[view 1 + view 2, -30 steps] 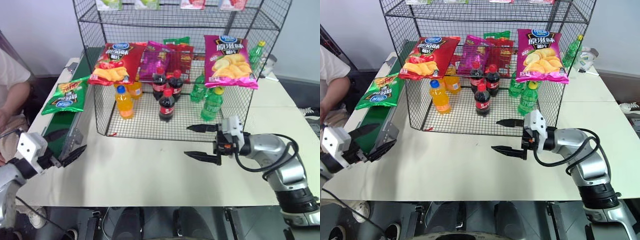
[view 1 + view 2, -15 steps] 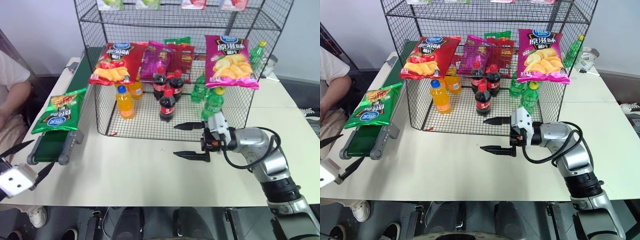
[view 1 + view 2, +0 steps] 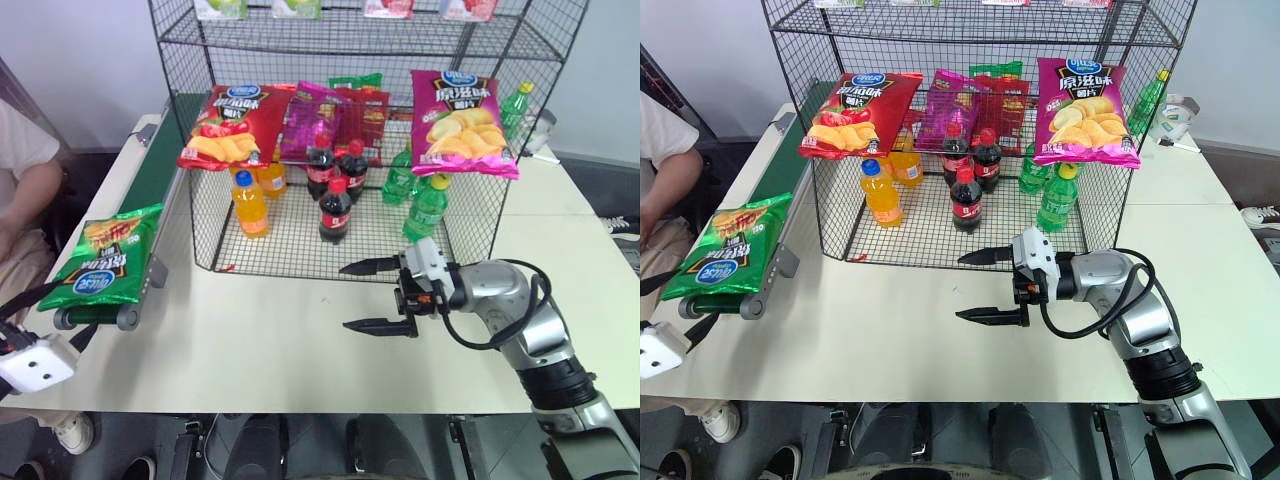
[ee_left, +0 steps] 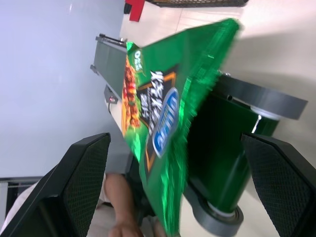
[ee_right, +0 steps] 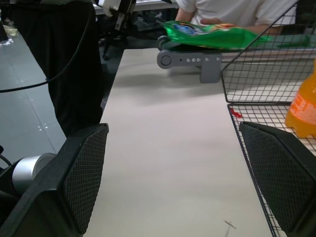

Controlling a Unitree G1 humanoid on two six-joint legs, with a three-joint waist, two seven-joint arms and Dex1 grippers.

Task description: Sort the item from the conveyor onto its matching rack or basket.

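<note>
The item, a green crisp bag (image 3: 100, 256) with a blue oval logo, lies on the near end of the conveyor (image 3: 150, 172) and overhangs its end roller. My left gripper (image 3: 72, 308) sits just in front of and below that end, open, its fingers spread wide with nothing between them. In the left wrist view the bag (image 4: 168, 98) hangs just beyond the left gripper (image 4: 173, 140). My right gripper (image 3: 343, 297) is open and empty over the table, pointing left in front of the black wire rack (image 3: 470, 215).
On the rack hang a red crisp bag (image 3: 232, 125) and magenta bags (image 3: 462, 110). Orange (image 3: 249, 205), cola (image 3: 334, 212) and green bottles (image 3: 425, 210) stand on its lower tier. A person (image 3: 25, 180) sits left of the conveyor. The cream table (image 3: 260, 330) spreads before the rack.
The green bag has ridden down the belt to its near end. My left gripper has drawn back and outward from the conveyor's end and rolled. The right gripper has edged left.
</note>
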